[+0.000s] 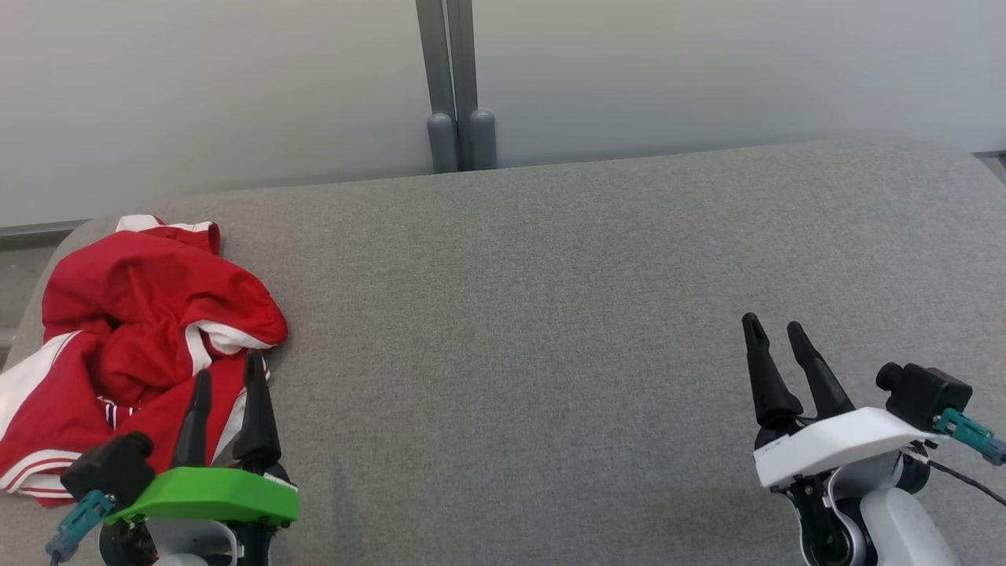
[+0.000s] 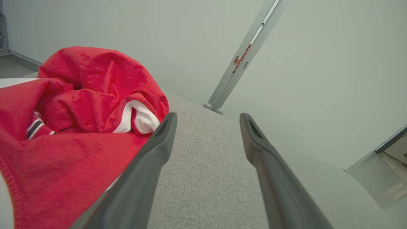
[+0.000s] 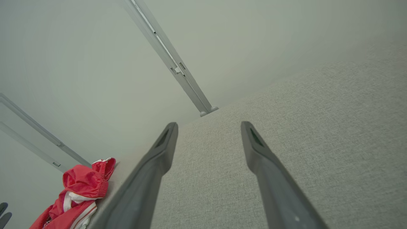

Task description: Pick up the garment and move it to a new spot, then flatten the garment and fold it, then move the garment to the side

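Table (image 1: 550,314): grey, cloth-covered. Garment (image 1: 134,314): red with white stripes, crumpled heap at table's left end, long axis roughly near-to-far. Left pincer (image 1: 228,367): released, nothing between fingers, tips at heap's right edge; bulk of garment lies ahead and to its left; contact unclear. Right pincer (image 1: 773,323): released, empty, well apart across table. Left arm nearer, likely makes first grasp.

The garment (image 1: 141,314) is soft, crumpled red cloth with white trim, faintly fuzzy up close. The bench (image 1: 550,314) is covered in grey woven fabric, matt and finely rough. The jaws look like matt dark plastic. The left gripper (image 1: 228,367) has a smooth green plastic cover, the right gripper (image 1: 772,322) a smooth white one.
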Controlling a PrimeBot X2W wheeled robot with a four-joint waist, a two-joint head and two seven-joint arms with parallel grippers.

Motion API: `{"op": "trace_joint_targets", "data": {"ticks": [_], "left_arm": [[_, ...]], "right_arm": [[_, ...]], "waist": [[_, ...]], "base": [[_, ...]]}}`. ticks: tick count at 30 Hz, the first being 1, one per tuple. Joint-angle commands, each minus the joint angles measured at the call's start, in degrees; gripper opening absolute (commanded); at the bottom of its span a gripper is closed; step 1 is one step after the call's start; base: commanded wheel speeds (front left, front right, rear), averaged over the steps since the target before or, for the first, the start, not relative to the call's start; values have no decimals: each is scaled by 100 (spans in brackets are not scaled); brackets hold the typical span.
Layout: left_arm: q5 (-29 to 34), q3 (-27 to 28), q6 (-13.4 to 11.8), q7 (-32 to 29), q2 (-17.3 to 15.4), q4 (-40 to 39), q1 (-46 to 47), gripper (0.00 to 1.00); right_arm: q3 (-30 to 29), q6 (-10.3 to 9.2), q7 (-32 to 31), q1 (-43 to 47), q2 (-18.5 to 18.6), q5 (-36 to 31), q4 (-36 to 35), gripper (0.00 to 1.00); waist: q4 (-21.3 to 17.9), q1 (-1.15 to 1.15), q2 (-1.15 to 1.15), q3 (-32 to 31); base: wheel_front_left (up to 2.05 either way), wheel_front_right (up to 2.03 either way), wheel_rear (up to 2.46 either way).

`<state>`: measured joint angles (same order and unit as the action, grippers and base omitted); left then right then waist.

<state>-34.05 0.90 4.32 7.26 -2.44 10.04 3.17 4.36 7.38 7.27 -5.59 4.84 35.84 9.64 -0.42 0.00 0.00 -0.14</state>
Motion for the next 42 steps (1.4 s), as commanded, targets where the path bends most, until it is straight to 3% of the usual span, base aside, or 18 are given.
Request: {"op": "trace_joint_targets", "data": {"ticks": [1, 42], "left_arm": [[217, -15, -21, 70, -47, -42, 9, 100], [2286, -144, -68, 605, -59, -89, 108, 100]], "right_arm": [[25, 14, 70, -125, 45, -176, -44, 100], [428, 17, 610, -210, 82, -2217, -303, 100]], "waist": [[3, 0, 0, 0], [11, 0, 0, 100]], "base": [[0, 0, 0], [0, 0, 0]]}}
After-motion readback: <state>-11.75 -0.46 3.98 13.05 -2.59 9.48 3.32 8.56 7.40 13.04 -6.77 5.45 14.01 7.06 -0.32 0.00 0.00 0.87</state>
